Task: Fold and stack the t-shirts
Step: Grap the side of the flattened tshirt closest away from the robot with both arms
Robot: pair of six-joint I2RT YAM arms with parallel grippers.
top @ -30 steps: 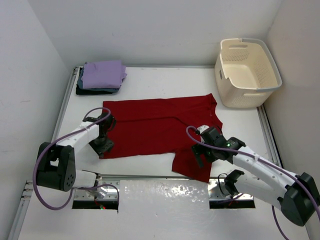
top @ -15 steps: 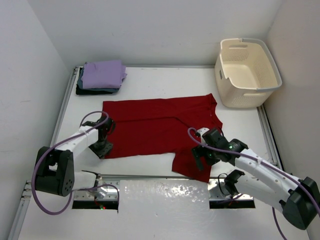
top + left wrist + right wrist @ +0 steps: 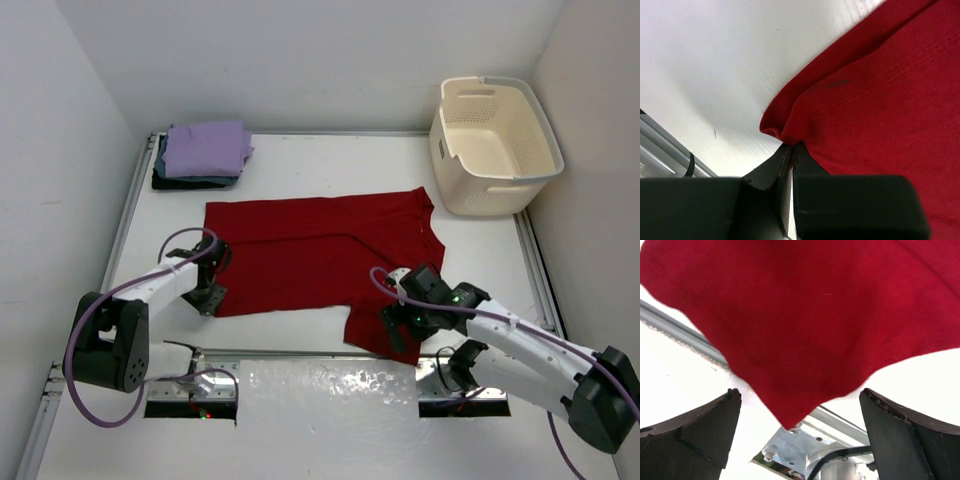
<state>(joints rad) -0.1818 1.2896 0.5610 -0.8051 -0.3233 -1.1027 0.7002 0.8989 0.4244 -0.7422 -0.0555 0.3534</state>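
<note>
A red t-shirt [image 3: 310,255] lies spread on the white table, with a sleeve flap [image 3: 378,325] reaching the near edge. My left gripper [image 3: 207,298] is shut on the shirt's near left corner [image 3: 777,127]. My right gripper [image 3: 398,330] is open over the near right flap, whose pointed corner [image 3: 790,417] shows between the wide-apart fingers [image 3: 700,427]. A stack of folded shirts [image 3: 203,154], lilac on top, sits at the far left.
A cream laundry basket [image 3: 494,143] stands at the far right. A metal rail [image 3: 320,352] and a bracket [image 3: 790,452] run along the table's near edge, under the flap's corner. White walls close in both sides.
My left gripper has lowered a little and shut on the shirt's corner. My right gripper has moved nearer, over the flap's corner.
</note>
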